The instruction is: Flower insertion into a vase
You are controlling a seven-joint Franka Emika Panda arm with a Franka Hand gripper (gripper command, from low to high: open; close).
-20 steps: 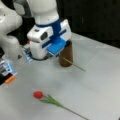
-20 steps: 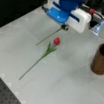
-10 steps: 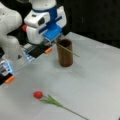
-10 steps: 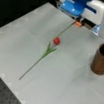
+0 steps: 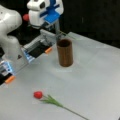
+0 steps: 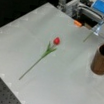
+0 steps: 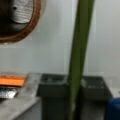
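Observation:
My gripper [image 5: 57, 29] hangs above and just behind the vase [image 5: 65, 52], shut on a thin green flower stem [image 5: 66, 34]. In a front view the gripper [image 6: 97, 27] stands up-left of the vase [image 6: 102, 59], and the stem [image 6: 88, 36] slants down from it, clear of the table. The vase is a dark-brown straight cylinder, upright and open-topped. The wrist view is filled by the held stem [image 7: 78, 57], with the vase rim [image 7: 28, 31] at top left. A red tulip [image 5: 38, 94] with a long stem lies flat on the table in both front views [image 6: 56, 40].
A grey fixture [image 5: 37, 48] with orange tabs [image 6: 78, 23] sits at the table's back edge, under the gripper. The white arm base [image 5: 10, 37] fills a front view's left. A black perforated board [image 6: 0, 95] borders the table.
The gripper has risen a little with the green stem in it and drifted toward the vase side. The vase and the lying tulip have not moved.

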